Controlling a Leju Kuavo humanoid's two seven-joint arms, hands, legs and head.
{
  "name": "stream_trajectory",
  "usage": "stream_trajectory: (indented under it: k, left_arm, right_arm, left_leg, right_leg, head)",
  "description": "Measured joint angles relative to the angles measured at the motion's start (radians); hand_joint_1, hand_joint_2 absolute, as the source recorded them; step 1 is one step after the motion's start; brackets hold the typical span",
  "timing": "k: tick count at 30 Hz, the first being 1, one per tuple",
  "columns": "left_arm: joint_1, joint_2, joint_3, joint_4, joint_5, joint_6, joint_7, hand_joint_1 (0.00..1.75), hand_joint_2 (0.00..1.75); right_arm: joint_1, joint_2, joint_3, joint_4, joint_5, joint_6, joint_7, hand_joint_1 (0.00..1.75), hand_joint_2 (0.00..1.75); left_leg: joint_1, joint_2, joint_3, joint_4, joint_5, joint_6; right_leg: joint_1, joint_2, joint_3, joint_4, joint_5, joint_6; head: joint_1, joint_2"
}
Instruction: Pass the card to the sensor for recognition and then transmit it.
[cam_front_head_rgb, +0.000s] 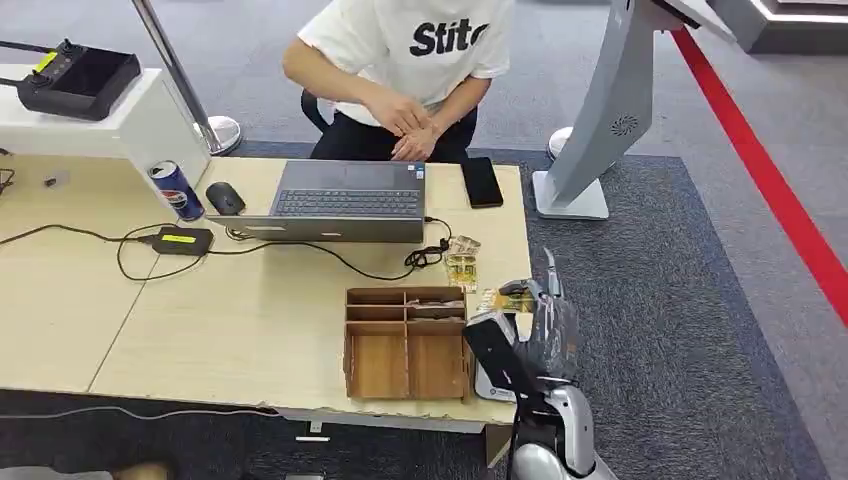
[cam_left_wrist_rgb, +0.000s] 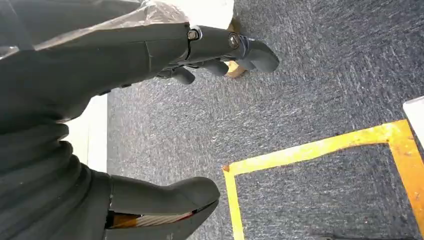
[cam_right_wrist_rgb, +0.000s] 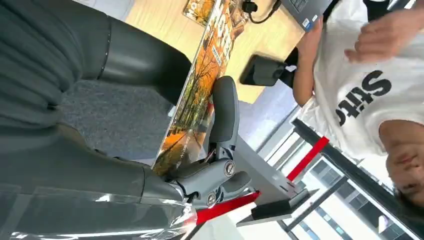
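My right hand hovers over the table's front right corner, pinching a card printed with an orange autumn scene between thumb and fingers. In the head view the card's edge pokes out to the left of the hand. A white sensor pad lies on the table just beneath and in front of the wrist, partly hidden by it. My left hand hangs over grey carpet, fingers loosely apart and holding nothing.
A wooden divided box stands left of the sensor, with loose cards behind it. Laptop, phone, can and cables are farther back. A person sits across the table. A white kiosk stand rises at right.
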Motion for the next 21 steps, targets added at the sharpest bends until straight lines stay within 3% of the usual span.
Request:
stream_trajectory:
  k: [21]
  left_arm:
    - [0.005,0.003,0.001,0.000,0.000,0.000,-0.001,0.00,1.75]
  right_arm:
    - [0.047,-0.066,-0.014,0.046,0.005,-0.005,0.057,1.75,1.75]
  left_leg:
    - [0.000,0.000,0.000,0.000,0.000,0.000]
  right_leg:
    - [0.000,0.000,0.000,0.000,0.000,0.000]
  head:
    - [0.000,0.000]
